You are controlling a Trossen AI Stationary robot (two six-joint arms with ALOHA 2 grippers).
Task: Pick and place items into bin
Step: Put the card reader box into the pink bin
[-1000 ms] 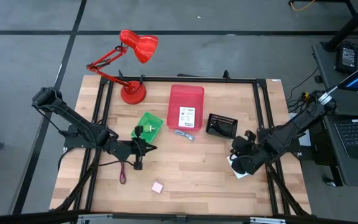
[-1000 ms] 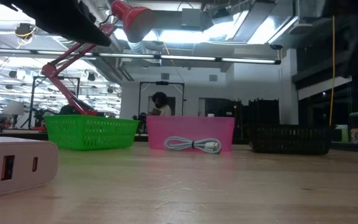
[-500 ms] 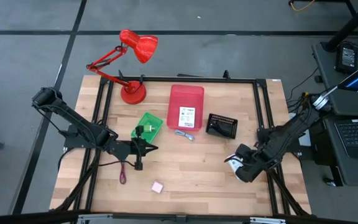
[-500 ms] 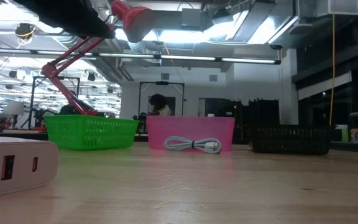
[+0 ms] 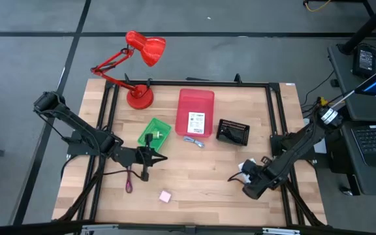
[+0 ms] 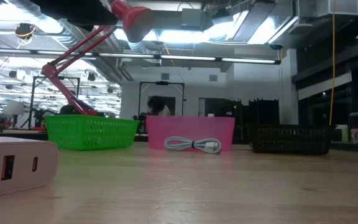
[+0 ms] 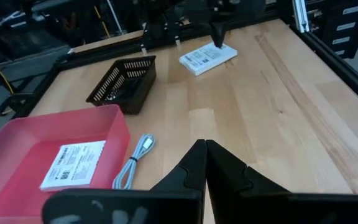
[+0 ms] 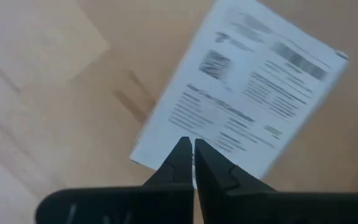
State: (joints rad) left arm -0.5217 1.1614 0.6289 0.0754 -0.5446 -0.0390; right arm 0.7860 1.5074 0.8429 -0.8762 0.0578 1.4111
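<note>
White printed packet [image 8: 241, 87] lies flat on the wood surface [image 5: 201, 176], near the right edge, w/ small blocks of text and a barcode-like patch on its face; rectangular, thin, sitting at an angle to the wood grain. Right pincer [image 5: 248, 189] is low over the surface just beside it, fingers pressed together w/ nothing between them, tips [image 8: 193, 152] over the packet's near edge. From the left wrist view the same packet [image 7: 208, 58] shows at the far side, beyond the black mesh basket [image 7: 124, 83].

2nd white packet [image 5: 196, 122] lies label-up inside the pink bin [image 5: 195, 98], mid-surface. A bluish-grey coiled cable [image 5: 193, 140] lies on the wood touching or just beside the bin's front wall; can't tell which. Pink cube [image 5: 166, 195] sits alone near the front edge. Purple cord [image 5: 128, 182] lies front-left.

Left pincer [image 5: 160, 156] hovers by the green basket [image 5: 155, 132], fingers shut, empty. A green-white piece [image 5: 147, 137] is in that basket.

Red desk lamp [image 5: 139, 72] stands at the back-left.
</note>
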